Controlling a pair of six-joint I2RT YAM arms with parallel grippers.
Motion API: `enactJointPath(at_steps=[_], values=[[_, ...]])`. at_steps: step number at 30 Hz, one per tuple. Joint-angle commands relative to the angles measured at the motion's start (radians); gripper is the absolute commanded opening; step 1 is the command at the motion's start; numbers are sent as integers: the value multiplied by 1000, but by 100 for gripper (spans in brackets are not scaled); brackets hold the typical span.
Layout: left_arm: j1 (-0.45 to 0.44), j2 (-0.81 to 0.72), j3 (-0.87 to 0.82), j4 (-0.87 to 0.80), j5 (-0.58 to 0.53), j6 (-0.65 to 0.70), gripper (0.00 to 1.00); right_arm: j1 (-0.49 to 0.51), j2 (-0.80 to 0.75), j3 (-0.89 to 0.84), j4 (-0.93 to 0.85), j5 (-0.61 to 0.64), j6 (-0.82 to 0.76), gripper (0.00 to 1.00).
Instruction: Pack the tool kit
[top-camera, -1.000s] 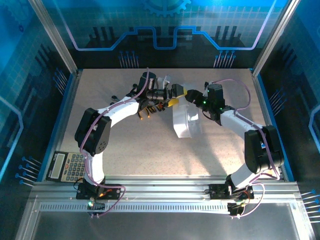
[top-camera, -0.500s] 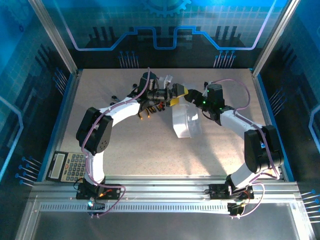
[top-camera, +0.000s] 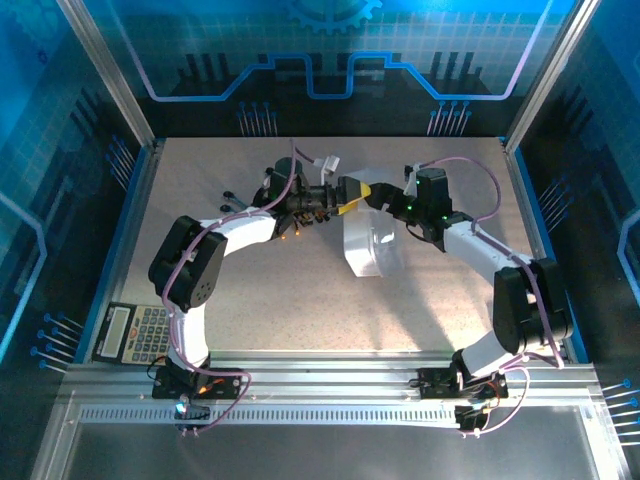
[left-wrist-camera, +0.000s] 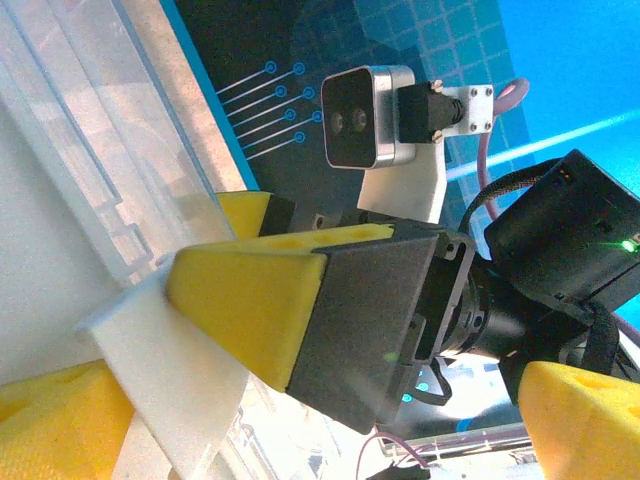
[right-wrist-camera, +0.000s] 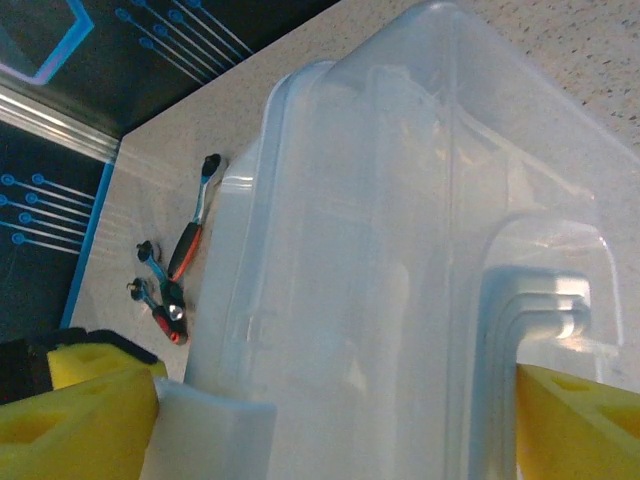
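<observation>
The clear plastic case (top-camera: 370, 245) stands mid-table, its pale wall (right-wrist-camera: 400, 250) close in front of the right wrist camera. My right gripper (top-camera: 372, 193) (right-wrist-camera: 325, 430) is open, its yellow fingers (right-wrist-camera: 70, 420) wide on either side of the case's top end, one beside the white latch (right-wrist-camera: 210, 440). My left gripper (top-camera: 337, 190) (left-wrist-camera: 315, 430) is wide open and meets it from the left, straddling the latch (left-wrist-camera: 160, 370) and one right finger (left-wrist-camera: 250, 300). Small hand tools (top-camera: 285, 218) lie under the left arm, among them red-and-black handled ones (right-wrist-camera: 180, 255).
A grey calculator (top-camera: 135, 330) lies at the near left corner. Blue-edged enclosure walls (top-camera: 135, 190) ring the speckled table (top-camera: 300, 300). The two arms crowd the far middle above the case.
The right gripper's fingers have spread wider around the case. The left wrist has turned a little and edged away from the right gripper. The case stays where it was.
</observation>
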Motion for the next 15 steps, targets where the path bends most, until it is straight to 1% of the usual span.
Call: enactJointPath(at_steps=[1,10,15], values=[[-12,74,-78,-76,2,-18,99,31,-36,40,-78,-124,-33,88],[-4,137,-109,63,11,-86,99,53,-55,108,-142,-121,-58,88],[-5,159,-103,94,15,-102,99,59,-50,143,-187,-98,-80,88]])
